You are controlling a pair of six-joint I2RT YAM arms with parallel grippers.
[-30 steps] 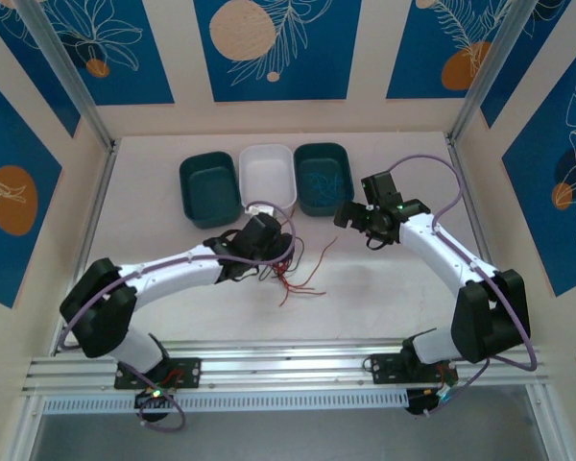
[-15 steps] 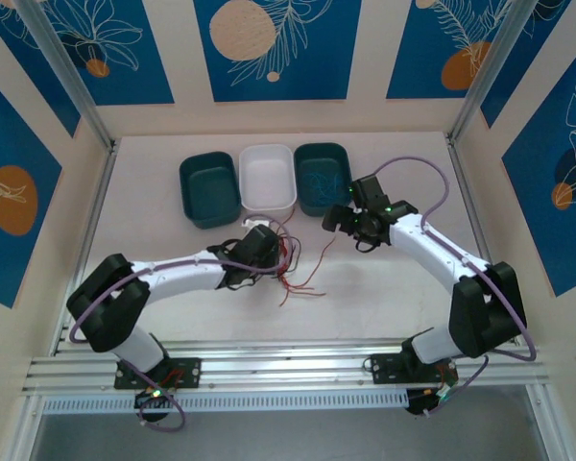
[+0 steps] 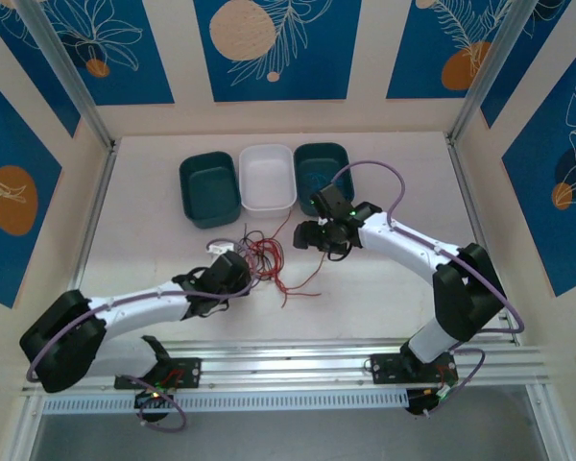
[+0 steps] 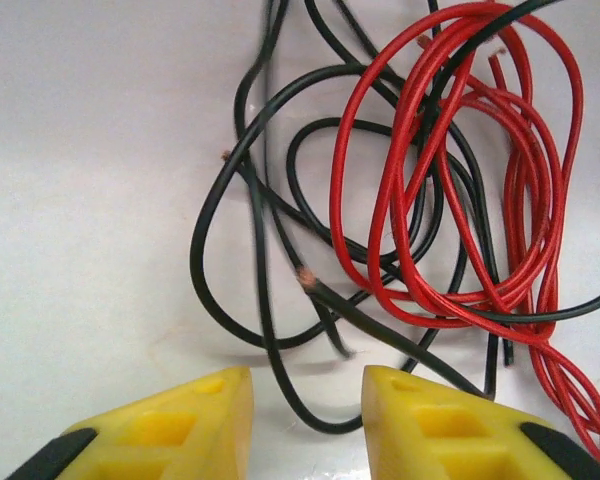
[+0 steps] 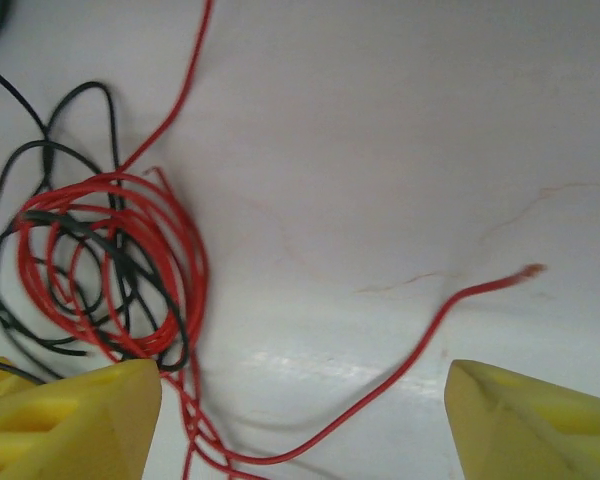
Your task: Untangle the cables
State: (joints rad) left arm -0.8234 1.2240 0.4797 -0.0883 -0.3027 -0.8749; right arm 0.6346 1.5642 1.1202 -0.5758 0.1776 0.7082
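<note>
The table (image 3: 154, 240) carries three bins along its far side. The right arm covers the near end of the teal bin (image 3: 319, 158), whose contents are too small to make out. The dark teal bin (image 3: 208, 190) and the white bin (image 3: 267, 178) beside it are in full sight. In the overhead view both claws are lost under their dark wrist housings, so their fingers can be judged only from the wrist cameras, where the frame edge cuts off the lower part of each finger.

The cables (image 3: 267, 255) lie on the table between the two wrists, near the middle and just in front of the bins. They form a loose knot of thin red and black strands. The black wires (image 4: 194, 262) loop wide and pass through a bunch of stacked red coils. One long red strand (image 5: 435, 325) trails clear of the knot to a bare, frayed tip.

The left gripper (image 4: 307, 425) is half drawn in, with a clear gap between its fingers. A black loop dips into that gap, but no pinch on it can be seen. The right gripper (image 5: 302, 420) is released, its fingers spread wide on either side of the trailing red strand.
</note>
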